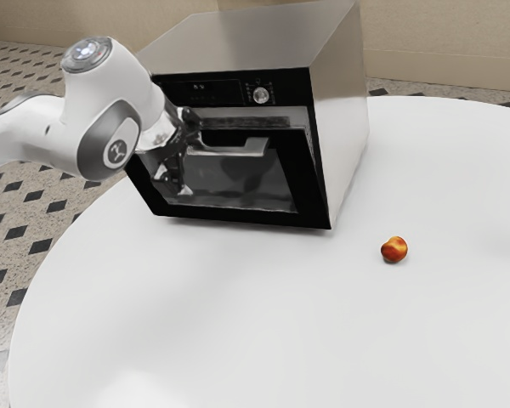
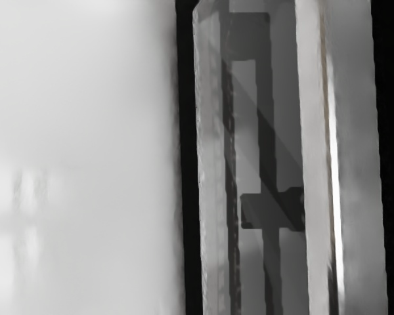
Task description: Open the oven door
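Gripper (image 1: 184,155) at bar handle (image 1: 238,150) of slightly ajar oven door (image 1: 310,191), its spread and hold we could not tell, red-orange fruit (image 1: 394,249) on white table (image 1: 238,314).

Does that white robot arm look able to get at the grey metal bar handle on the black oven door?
Probably yes. Its black metal pincer is right by the grey handle, at the end toward the exterior view's left, and I see nothing standing in the way.
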Tool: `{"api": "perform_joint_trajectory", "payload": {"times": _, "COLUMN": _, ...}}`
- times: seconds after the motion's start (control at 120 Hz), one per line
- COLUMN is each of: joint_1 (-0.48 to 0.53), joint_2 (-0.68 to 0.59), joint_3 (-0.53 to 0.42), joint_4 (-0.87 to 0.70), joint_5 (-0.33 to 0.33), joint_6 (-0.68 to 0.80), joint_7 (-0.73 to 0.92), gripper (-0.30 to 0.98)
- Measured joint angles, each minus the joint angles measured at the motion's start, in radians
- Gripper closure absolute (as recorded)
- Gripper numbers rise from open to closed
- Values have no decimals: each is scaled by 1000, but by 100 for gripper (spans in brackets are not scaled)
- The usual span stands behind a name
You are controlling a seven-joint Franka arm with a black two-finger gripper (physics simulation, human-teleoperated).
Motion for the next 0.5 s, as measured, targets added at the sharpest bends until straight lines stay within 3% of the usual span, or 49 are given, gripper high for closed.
{"api": "perform_joint_trajectory", "payload": {"times": 0.242, "joint_1": 68, "joint_2": -273, "joint_3": 7, "joint_4": -240, "joint_5": -118, "joint_6": -17, "joint_7": 2, "gripper": 0}}
{"api": "perform_joint_trajectory", "payload": {"times": 0.317, "joint_1": -17, "joint_2": -302, "joint_3": 13, "joint_4": -127, "joint_5": -169, "joint_6": -150, "joint_7": -58, "gripper": 0}}
{"api": "perform_joint_trajectory", "payload": {"times": 0.417, "joint_1": -293, "joint_2": -305, "joint_3": 215, "joint_4": -60, "joint_5": -212, "joint_6": -327, "joint_7": -144, "gripper": 0}}
{"api": "perform_joint_trajectory", "payload": {"times": 0.5, "joint_1": -368, "joint_2": -291, "joint_3": 272, "joint_4": -41, "joint_5": -251, "joint_6": -453, "joint_7": -213, "gripper": 0}}
